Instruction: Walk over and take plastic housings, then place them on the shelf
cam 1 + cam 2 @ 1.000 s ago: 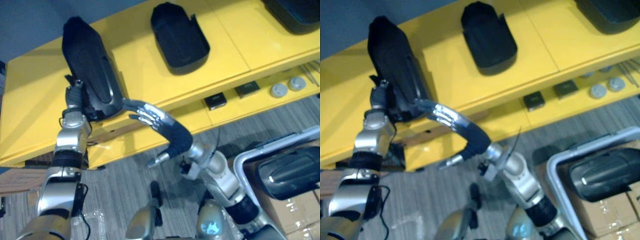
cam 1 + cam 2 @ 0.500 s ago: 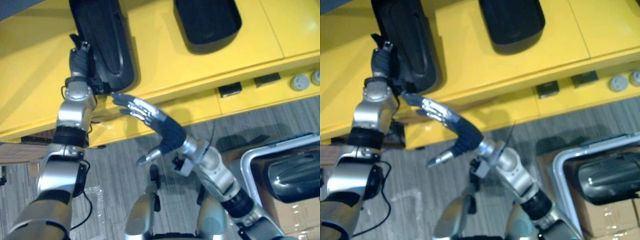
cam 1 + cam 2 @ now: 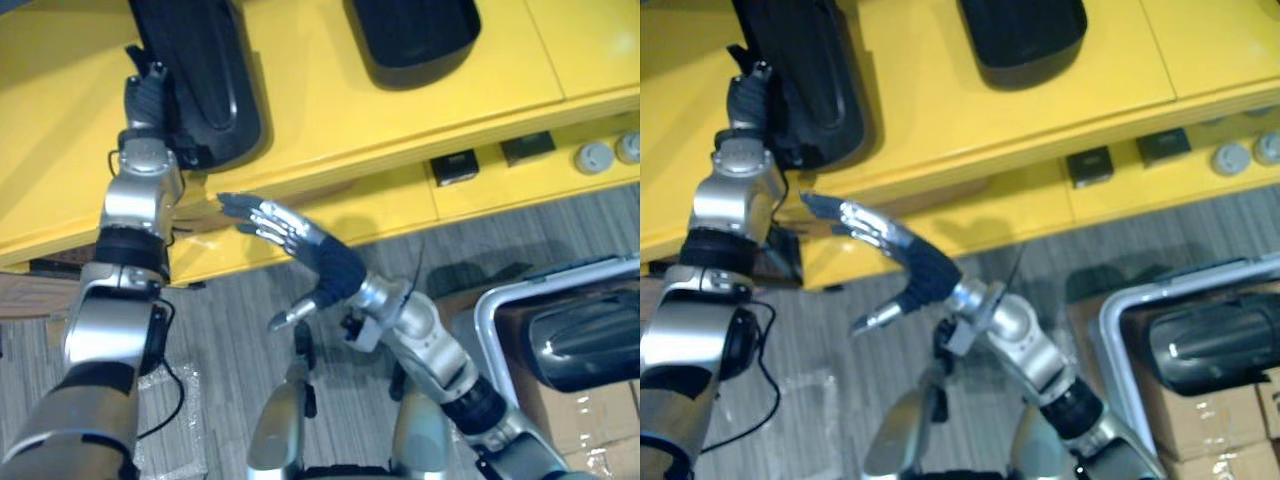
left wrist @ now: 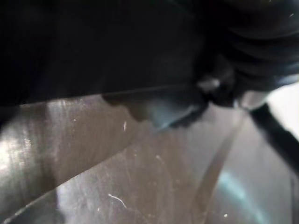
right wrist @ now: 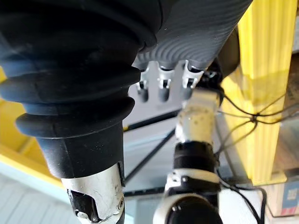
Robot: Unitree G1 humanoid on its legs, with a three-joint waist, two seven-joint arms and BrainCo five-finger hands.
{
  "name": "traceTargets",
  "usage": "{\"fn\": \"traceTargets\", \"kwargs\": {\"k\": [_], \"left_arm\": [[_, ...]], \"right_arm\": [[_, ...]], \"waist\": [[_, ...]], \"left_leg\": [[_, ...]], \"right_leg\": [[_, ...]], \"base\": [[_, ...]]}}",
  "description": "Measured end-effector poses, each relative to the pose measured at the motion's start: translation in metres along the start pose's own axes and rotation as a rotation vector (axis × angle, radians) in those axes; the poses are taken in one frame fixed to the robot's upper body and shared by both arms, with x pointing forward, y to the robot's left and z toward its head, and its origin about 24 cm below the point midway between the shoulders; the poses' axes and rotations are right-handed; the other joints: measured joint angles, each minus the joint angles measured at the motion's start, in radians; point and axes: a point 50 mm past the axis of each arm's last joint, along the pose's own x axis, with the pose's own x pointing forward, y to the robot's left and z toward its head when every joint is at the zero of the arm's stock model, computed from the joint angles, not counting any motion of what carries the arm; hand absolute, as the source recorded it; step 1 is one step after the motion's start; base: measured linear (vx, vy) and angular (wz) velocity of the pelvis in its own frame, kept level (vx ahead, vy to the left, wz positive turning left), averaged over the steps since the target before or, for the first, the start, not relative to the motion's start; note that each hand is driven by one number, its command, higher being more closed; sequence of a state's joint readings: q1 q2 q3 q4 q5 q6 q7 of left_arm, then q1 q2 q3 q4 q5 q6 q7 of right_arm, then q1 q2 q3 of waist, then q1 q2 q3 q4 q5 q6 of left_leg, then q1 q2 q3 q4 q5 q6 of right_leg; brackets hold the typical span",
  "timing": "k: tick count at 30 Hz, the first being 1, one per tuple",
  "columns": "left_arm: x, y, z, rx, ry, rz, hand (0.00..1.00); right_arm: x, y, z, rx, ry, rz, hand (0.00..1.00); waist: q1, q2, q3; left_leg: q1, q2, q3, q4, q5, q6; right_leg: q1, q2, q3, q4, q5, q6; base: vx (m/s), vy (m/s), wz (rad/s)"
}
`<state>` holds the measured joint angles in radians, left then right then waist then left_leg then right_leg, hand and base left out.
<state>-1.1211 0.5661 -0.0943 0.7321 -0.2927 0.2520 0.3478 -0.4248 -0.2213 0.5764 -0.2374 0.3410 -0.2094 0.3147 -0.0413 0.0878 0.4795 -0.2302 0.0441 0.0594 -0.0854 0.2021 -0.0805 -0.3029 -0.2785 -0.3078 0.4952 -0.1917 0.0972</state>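
A long black plastic housing (image 3: 205, 70) lies on the top board of the yellow shelf (image 3: 330, 130), near its left end. My left hand (image 3: 148, 98) is pressed against the housing's near left edge, and its wrist view shows the dark shell (image 4: 93, 46) from very close. My right hand (image 3: 290, 235) hangs open, fingers spread, in front of the shelf's front edge and apart from the housing. A second black housing (image 3: 412, 35) sits further right on the same board. Another housing (image 3: 585, 340) lies in the cart at the right.
The white-framed cart (image 3: 488, 322) stands on the carpet at the lower right, with cardboard boxes (image 3: 605, 445) inside it. The lower shelf board carries small black blocks (image 3: 453, 167) and grey discs (image 3: 595, 157).
The camera has shifted. The housing has gone further onto the shelf with my left hand alongside. My right hand has left the housing's near end and dropped below the shelf edge.
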Motion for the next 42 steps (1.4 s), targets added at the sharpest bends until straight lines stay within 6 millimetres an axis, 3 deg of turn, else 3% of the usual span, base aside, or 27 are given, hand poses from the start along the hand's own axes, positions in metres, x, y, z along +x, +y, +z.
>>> {"fn": "traceTargets", "kwargs": {"k": [6,13,14,27,36,39,42], "left_arm": [[0.004,0.006,0.005,0.049,0.0,0.026,1.0],[0.006,0.011,0.0,0.086,0.026,0.035,1.0],[0.007,0.013,-0.002,0.091,0.035,0.038,0.0],[0.008,0.023,-0.011,0.101,0.093,0.114,0.0],[0.006,0.027,-0.011,0.009,0.097,0.279,0.0],[0.005,0.021,0.0,-0.054,0.045,0.342,0.0],[0.003,0.016,0.028,-0.149,-0.084,0.411,0.0]], "right_arm": [[-0.006,0.003,-0.007,0.031,0.036,-0.045,0.0],[-0.007,0.008,-0.01,0.061,0.039,-0.067,0.0],[-0.006,0.008,-0.01,0.061,0.037,-0.068,0.0],[-0.008,0.008,-0.011,0.067,0.046,-0.078,0.0],[-0.014,0.008,-0.016,0.087,0.065,-0.147,0.0],[-0.018,0.011,-0.019,0.104,0.078,-0.179,0.0],[-0.019,0.019,-0.02,0.099,0.071,-0.192,0.0]], "waist": [[-0.001,-0.031,-0.012],[-0.001,-0.047,-0.02],[-0.003,-0.047,-0.02],[-0.02,-0.048,-0.021],[-0.03,-0.06,-0.027],[-0.03,-0.078,-0.037],[-0.034,-0.087,-0.042]], "left_leg": [[-0.003,0.0,0.008,0.005,0.002,-0.002],[0.009,0.001,0.032,0.005,0.001,-0.003],[0.012,0.001,0.037,0.005,0.001,-0.003],[0.019,-0.002,0.06,0.005,0.001,-0.003],[0.017,-0.001,0.063,0.005,0.001,-0.003],[0.015,-0.001,0.063,0.005,0.0,-0.004],[0.017,0.0,0.067,0.005,0.0,-0.004]], "right_leg": [[-0.01,0.001,0.011,0.0,0.001,0.0],[-0.011,0.003,0.03,-0.004,0.005,0.003],[-0.011,0.003,0.035,-0.005,0.007,0.005],[-0.029,0.002,0.066,0.01,0.009,0.008],[-0.032,0.005,0.067,0.006,0.009,0.008],[-0.031,0.008,0.067,0.001,0.011,0.009],[-0.026,0.012,0.068,-0.012,0.022,0.008]], "base": [[0.0,-0.013,-0.03],[0.0,-0.012,-0.07],[-0.01,-0.013,-0.13],[-0.01,-0.018,-0.06],[0.0,-0.015,0.0],[0.01,-0.012,0.0],[0.01,-0.013,-0.05]]}}
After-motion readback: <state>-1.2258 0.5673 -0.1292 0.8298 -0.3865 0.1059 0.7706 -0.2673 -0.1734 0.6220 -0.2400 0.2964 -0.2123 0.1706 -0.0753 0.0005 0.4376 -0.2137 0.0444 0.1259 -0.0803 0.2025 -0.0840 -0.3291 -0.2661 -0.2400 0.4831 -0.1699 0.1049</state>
